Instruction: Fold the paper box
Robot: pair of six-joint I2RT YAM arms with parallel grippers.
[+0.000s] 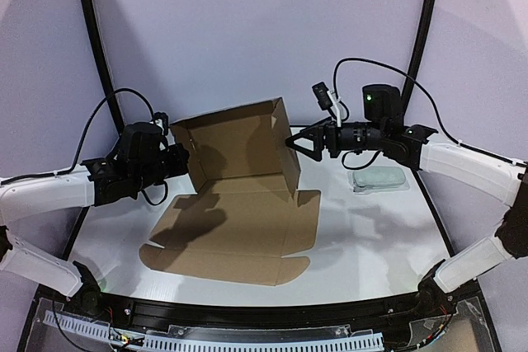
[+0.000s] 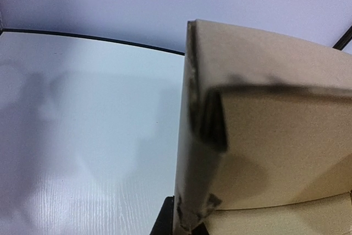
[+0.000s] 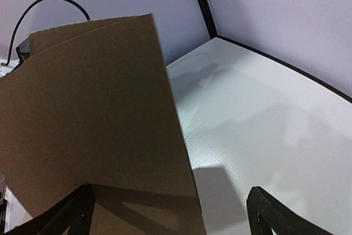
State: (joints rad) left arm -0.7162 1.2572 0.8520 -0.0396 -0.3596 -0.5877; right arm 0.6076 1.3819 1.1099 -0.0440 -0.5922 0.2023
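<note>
White table, paper box half raised.
We see right gripper wide; left gripper opening we cannot tell.

The top external view is taken from above and behind the left arm and right arm. It is aimed down and forward across the white counter to the back wall, and the whole paper box is taken in from well back. The left wrist view is held very close to the box's raised left corner, with counter seen beyond on the left. The right wrist view is set close to a raised side panel, with the tips of the right jaws framed at its lower edge. The raised box walls and the counter are shared by all three.
</note>
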